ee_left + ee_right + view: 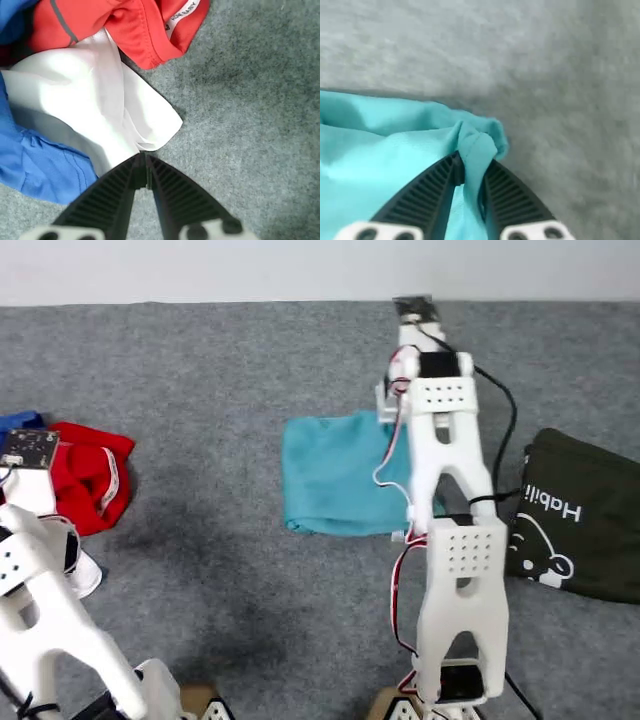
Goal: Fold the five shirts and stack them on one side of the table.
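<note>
**Five soft shirts on a grey, felt-like tabletop [200, 370].**

- **Centre of the high view:** the teal shirt [330, 475] lies as a roughly rectangular, partly folded panel, and its right edge passes under the right arm. The right gripper [470, 165] has its ribbed black fingers [435, 187] closed on a small pinch of this shirt's edge. The cloth bunches into a knot-like pucker between them.
- **Left edge of the high view:** the red shirt [95, 470] lies crumpled, with a blue shirt [20, 422] at its upper left. The left wrist view also shows a white shirt [85, 95] lying partly under the blue one and touching the red.
- **Left gripper [145, 162]:** the fingers are pressed together with their tips at the white shirt's hem. No cloth is caught between them.
- **Right edge of the high view:** a dark shirt [580, 520] with a pale printed figure lies fairly flat, well apart from the pile on the left.

**Handling (a judgement):**

- All five look light and limp, with no stiffness of their own, so a single-point pinch is likely to leave the rest of the garment draping and dragging.
- The fibrous tabletop probably gives enough friction to hold a lower layer in place while an upper layer is drawn over it.
- The best holds are likely corners, hems and shoulder seams, where doubled cloth gives the ribbed fingers more to bite on.
- The red fabric looks smooth and faintly glossy, so it may be the most slippery. The teal looks matte and thin, creasing readily.
- Nothing here is fragile — the likelier troubles are cloth slipping free, or two layers of the left-hand pile being caught at once.
</note>
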Action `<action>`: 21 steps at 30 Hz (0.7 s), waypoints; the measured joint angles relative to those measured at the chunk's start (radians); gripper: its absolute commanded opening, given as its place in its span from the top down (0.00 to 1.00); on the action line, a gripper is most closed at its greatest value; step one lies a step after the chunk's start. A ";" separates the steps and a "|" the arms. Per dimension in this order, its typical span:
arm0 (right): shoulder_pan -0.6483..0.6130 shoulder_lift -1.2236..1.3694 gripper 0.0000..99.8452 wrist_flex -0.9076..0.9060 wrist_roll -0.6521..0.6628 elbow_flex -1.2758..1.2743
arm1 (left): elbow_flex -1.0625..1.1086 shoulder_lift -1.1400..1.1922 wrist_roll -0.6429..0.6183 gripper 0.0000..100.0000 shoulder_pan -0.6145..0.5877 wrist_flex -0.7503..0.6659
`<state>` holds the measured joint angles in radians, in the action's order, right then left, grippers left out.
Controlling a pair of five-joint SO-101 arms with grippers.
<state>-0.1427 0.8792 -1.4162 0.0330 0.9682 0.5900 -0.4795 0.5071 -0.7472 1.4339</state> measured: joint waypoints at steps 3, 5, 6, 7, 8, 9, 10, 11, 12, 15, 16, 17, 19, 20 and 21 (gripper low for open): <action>-0.025 0.017 0.99 0.028 0.023 0.020 | 0.000 0.000 0.000 0.99 0.000 -0.002; -0.026 0.038 0.99 0.054 0.032 0.023 | 0.000 0.000 0.000 0.99 0.000 -0.003; -0.025 0.049 0.99 0.068 0.038 0.023 | 0.000 0.000 0.000 0.99 0.000 -0.006; -0.023 0.064 0.99 0.083 0.046 0.023 | 0.000 0.000 0.000 0.99 0.000 -0.006; -0.021 0.077 0.99 0.100 0.055 0.023 | 0.000 0.000 0.000 0.99 0.000 -0.006; -0.020 0.089 0.99 0.118 0.063 0.023 | 0.000 0.000 0.000 0.99 0.000 -0.006; -0.020 0.103 0.99 0.135 0.068 0.023 | 0.000 0.000 0.000 0.99 0.000 -0.006; -0.020 0.114 0.98 0.152 0.071 0.023 | 0.000 0.000 0.000 0.99 0.000 -0.006; -0.020 0.121 0.96 0.163 0.071 0.023 | 0.000 0.000 0.000 0.99 0.000 -0.006; -0.017 0.127 0.80 0.163 0.075 0.023 | 0.000 0.000 0.000 0.99 0.000 -0.006; -0.015 0.127 0.75 0.149 0.075 0.023 | 0.000 0.000 0.000 0.99 0.000 -0.006; -0.014 0.127 0.70 0.127 0.075 0.032 | 0.000 0.000 0.000 0.99 0.000 -0.006; -0.014 0.127 0.65 0.080 0.068 0.063 | 0.000 0.000 0.000 0.99 0.000 -0.006; -0.014 0.124 0.65 0.057 0.063 0.081 | 0.000 0.000 0.000 0.99 0.000 -0.006; -0.015 0.120 0.65 0.031 0.063 0.101 | 0.000 0.000 0.000 0.99 0.000 -0.006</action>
<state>-0.1580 0.9989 -1.3855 0.0959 1.0694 0.5900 -0.4795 0.5071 -0.7472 1.4277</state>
